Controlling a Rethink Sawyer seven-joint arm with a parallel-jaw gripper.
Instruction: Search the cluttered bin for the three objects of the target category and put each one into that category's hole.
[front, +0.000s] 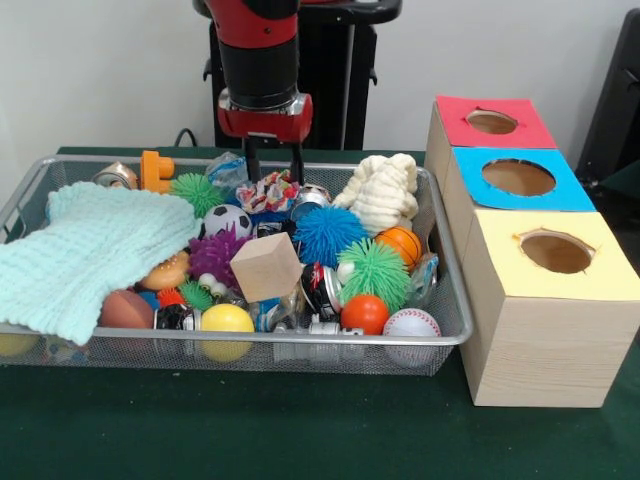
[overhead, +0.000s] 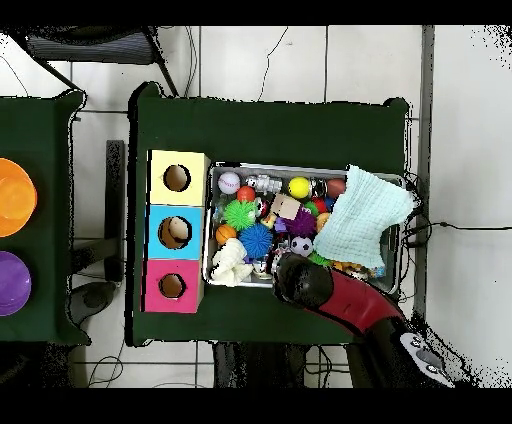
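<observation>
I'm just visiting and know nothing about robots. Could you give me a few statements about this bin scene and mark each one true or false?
1. The tool is at a multicoloured cloth at the far side of the wire bin. True.
2. The mint green cloth lies inside the yellow-topped hole. False: it lies draped over toys in the bin.
3. A wooden cube sits among the toys. True.
4. The red-topped box stands nearest the camera in the front view. False: the yellow-topped one does.
</observation>
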